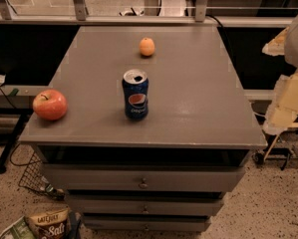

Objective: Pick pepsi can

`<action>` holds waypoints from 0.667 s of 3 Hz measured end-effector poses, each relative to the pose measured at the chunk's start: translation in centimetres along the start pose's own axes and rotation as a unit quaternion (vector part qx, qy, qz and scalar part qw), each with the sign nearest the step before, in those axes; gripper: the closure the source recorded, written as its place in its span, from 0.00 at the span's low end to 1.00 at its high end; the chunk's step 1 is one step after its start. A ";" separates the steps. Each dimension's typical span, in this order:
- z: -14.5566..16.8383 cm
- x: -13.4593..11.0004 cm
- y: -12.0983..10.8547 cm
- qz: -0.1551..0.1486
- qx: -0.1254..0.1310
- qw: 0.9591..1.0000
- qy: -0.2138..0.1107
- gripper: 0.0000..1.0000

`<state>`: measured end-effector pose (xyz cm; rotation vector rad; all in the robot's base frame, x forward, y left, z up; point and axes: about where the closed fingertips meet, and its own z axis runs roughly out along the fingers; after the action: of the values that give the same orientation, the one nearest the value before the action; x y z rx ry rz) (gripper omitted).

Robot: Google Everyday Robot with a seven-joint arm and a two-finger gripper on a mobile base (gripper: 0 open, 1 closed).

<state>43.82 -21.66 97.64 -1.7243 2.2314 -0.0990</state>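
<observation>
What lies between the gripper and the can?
Only bare tabletop, in the camera view. The gripper hangs at the right edge; the can stands mid-table.

White "pepsi" lettering stands on the pepsi can (135, 94); the snack bag (49, 224) on the floor reads "LATE JULY" and "Salt"; the gripper (286, 101) hangs at the right edge

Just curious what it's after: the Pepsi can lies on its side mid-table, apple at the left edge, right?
No: the pepsi can stands upright on the table, apple at the left edge, as the camera view shows. The end effector is off the table's right side.
</observation>
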 end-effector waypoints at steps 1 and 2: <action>-0.1 -0.1 0.0 0.000 0.002 1.000 -0.004 0.00; 0.7 -1.2 0.0 -0.006 -0.004 0.999 -0.048 0.00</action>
<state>44.28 -20.39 97.20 -1.7096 2.1558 -0.0101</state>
